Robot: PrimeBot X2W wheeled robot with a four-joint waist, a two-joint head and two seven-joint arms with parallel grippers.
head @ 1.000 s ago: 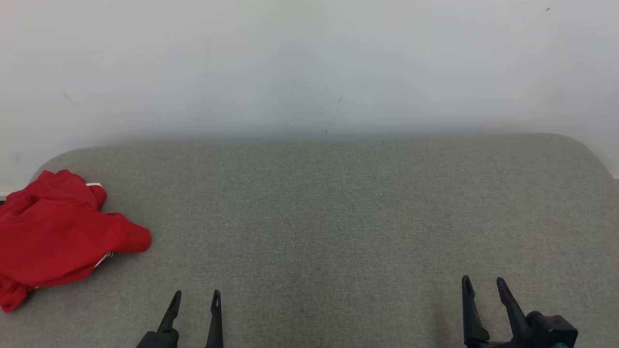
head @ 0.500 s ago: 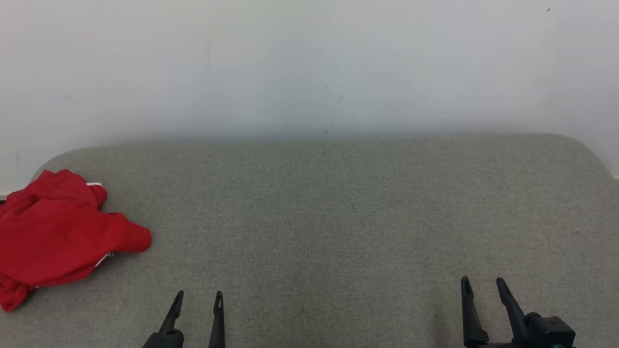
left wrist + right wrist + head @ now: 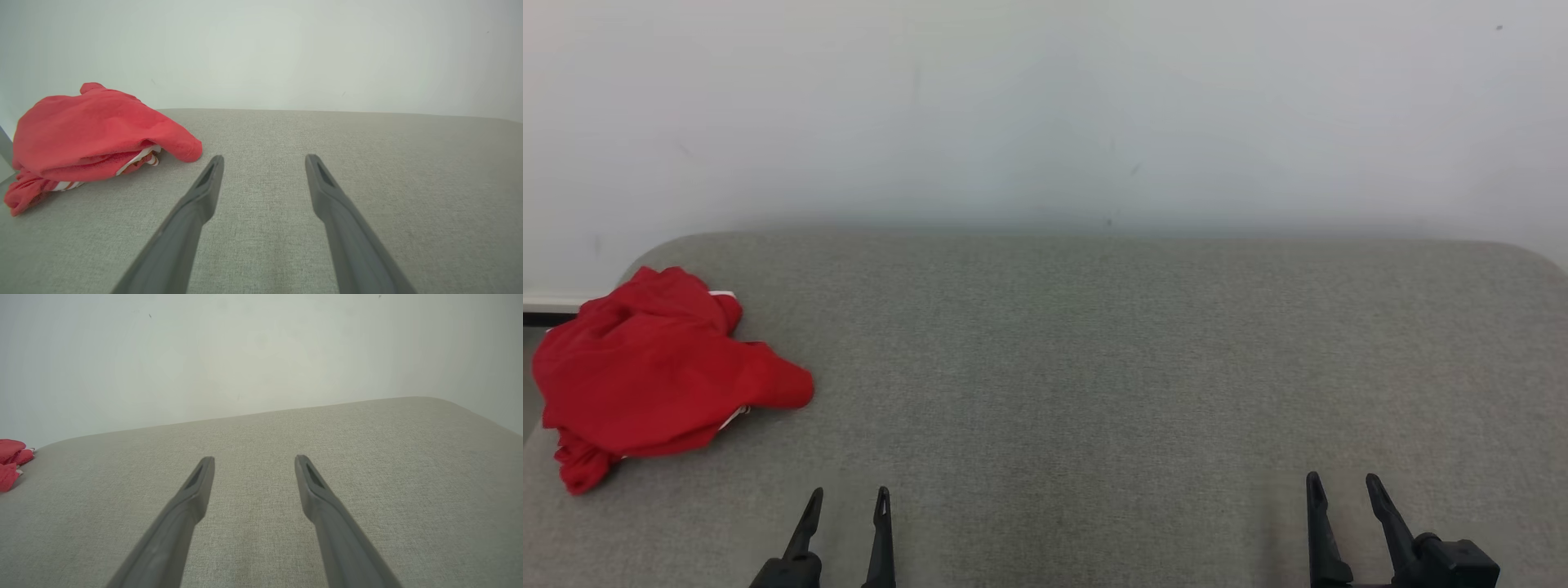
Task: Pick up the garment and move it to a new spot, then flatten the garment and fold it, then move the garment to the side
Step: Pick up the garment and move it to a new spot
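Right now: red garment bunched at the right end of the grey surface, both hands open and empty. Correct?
No: head view shows the red garment bunched at the left end of the grey surface. Left hand and right hand are open, empty.

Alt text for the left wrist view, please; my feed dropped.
A crumpled red garment lies at the left on the grey fabric surface, apart from the open, empty left hand, which points toward a pale wall.

The head view swings a little left: the red garment [image 3: 662, 367] now shows whole by the grey cushion's [image 3: 1094, 367] left edge, and the cushion's far right corner reaches the frame's edge.
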